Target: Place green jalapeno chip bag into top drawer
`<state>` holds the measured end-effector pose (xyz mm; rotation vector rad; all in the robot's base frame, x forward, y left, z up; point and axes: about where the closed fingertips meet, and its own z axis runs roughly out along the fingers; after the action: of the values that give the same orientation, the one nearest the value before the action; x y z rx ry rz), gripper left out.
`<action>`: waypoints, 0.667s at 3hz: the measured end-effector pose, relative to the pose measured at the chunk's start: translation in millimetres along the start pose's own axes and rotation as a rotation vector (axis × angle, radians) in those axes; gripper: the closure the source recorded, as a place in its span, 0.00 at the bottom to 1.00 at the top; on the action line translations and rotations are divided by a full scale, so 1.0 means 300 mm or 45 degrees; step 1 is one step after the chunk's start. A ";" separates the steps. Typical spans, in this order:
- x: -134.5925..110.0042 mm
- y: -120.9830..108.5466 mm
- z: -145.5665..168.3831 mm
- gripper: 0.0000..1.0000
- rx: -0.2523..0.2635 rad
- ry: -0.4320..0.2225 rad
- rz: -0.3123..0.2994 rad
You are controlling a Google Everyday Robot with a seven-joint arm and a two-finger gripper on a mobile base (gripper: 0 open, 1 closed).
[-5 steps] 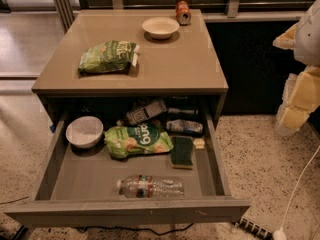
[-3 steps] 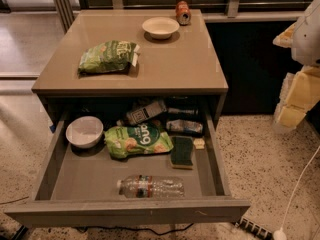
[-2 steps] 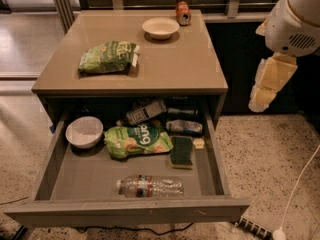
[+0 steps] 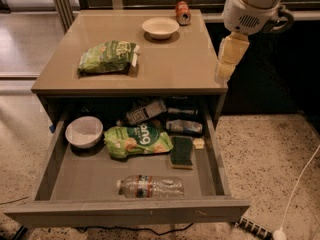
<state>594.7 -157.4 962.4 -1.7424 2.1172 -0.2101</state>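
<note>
The green jalapeno chip bag (image 4: 107, 56) lies flat on the left part of the taupe cabinet top (image 4: 175, 64), light green and crinkled with a white end strip at its right. The top drawer (image 4: 125, 211) is pulled wide open below it. My gripper (image 4: 227, 59) hangs from the white arm (image 4: 252, 6) over the cabinet's right edge, well to the right of the bag and not touching it. It holds nothing.
A white bowl (image 4: 160, 27) and a red can (image 4: 182, 12) stand at the back of the top. The drawer holds a white bowl (image 4: 84, 131), a bright green pouch (image 4: 137, 141), a green sponge (image 4: 181, 151), a plastic bottle (image 4: 150, 186) and dark packets (image 4: 145, 111). A white cable (image 4: 300, 184) runs on the floor at right.
My arm has swung left from the far right edge to the cabinet's right side. The bag and the drawer's contents have not moved.
</note>
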 end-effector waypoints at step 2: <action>0.044 -0.050 0.029 0.00 0.003 -0.030 0.082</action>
<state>609.6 -172.3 957.2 -1.6647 2.1517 -0.1730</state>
